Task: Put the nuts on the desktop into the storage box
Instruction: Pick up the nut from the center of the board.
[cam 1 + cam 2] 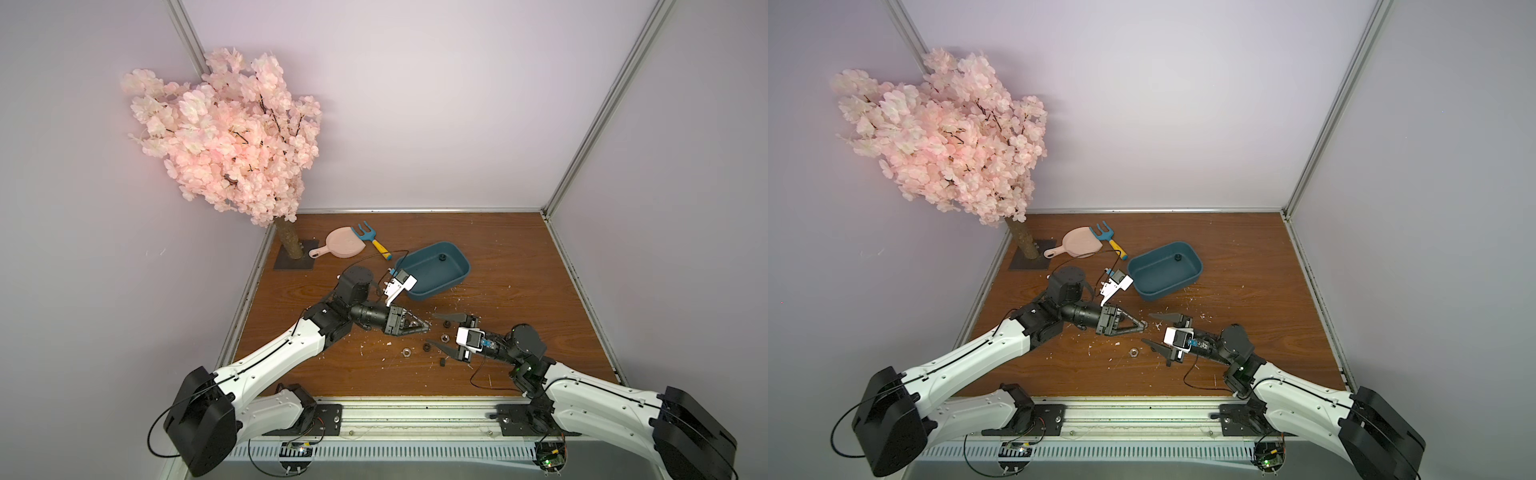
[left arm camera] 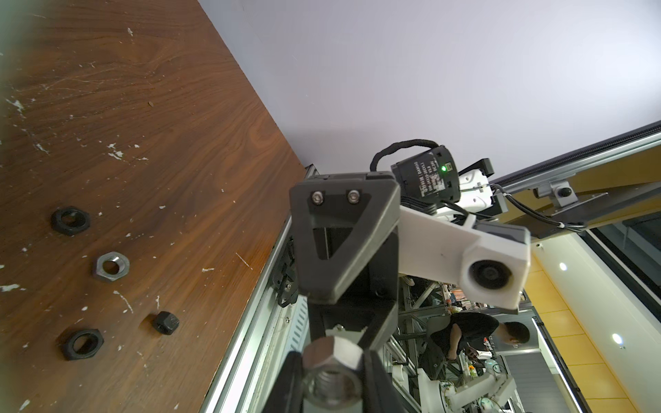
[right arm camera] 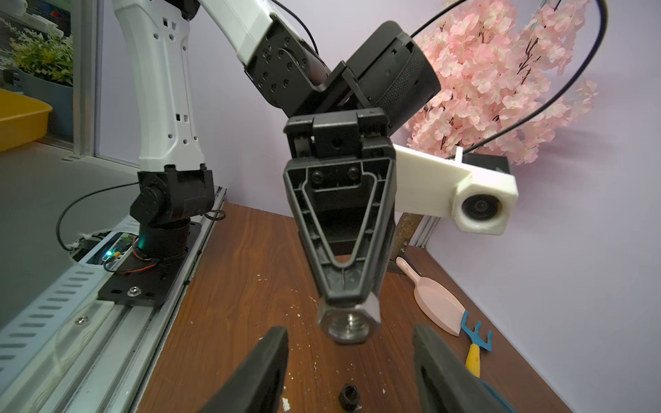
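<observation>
The left claw [image 1: 1144, 326] is clamped on a big silver hexagonal nut [image 3: 349, 323]; the right claw [image 1: 429, 328] is spread wide, nothing gripped. Small black and silver nuts [image 2: 111, 266] are scattered on the brown wood-grain bench [image 1: 498, 299], and one black nut [image 1: 443, 257] is seen inside the teal plastic storage box [image 1: 428, 276].

The brown wood-grain board [image 1: 519, 291] carries white flecks [image 2: 115, 154], the shallow plastic tub [image 1: 428, 291] is dark teal, the round dustpan [image 1: 344, 245] pale pink.
</observation>
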